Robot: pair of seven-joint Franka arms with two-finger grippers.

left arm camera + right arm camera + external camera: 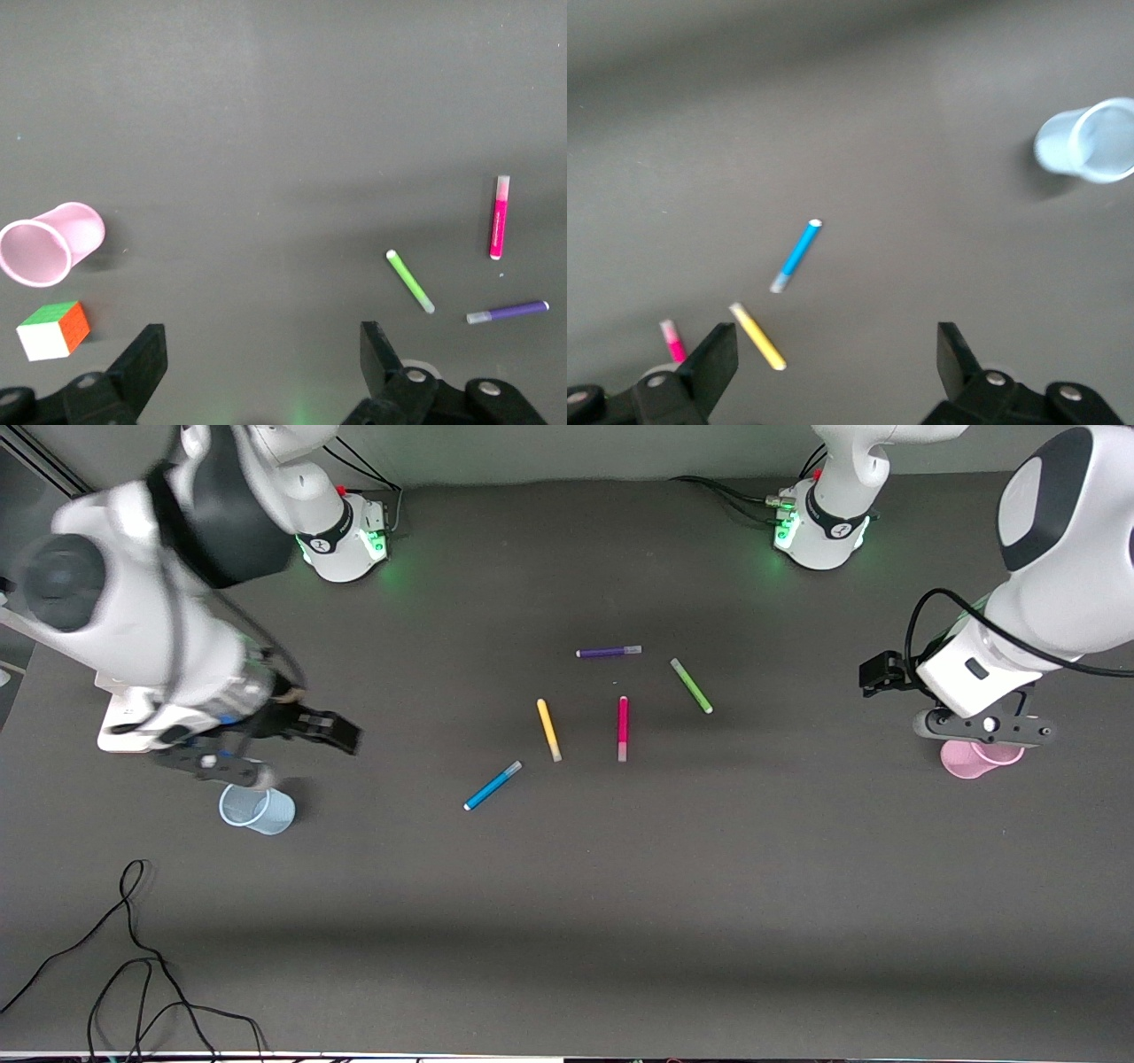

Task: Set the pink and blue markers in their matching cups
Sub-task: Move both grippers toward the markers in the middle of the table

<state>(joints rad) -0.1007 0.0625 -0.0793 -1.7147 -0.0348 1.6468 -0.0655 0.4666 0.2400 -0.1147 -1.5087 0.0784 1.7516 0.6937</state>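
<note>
Tabletop (620,921) dark grey matte, black cables (133,957) at near edge.

No readable text, labels, brand names, numbers or signs appear anywhere; small marks on the two white robot bases are illegible.

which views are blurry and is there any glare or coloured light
Front view: the right arm is motion-smeared above the blue cup, the markers stay crisp, and green light from the bases spills onto the table. Right wrist view: soft all over, the blue marker fuzzy. Left wrist view: sharp, the pink cup throws a faint shadow.
</note>
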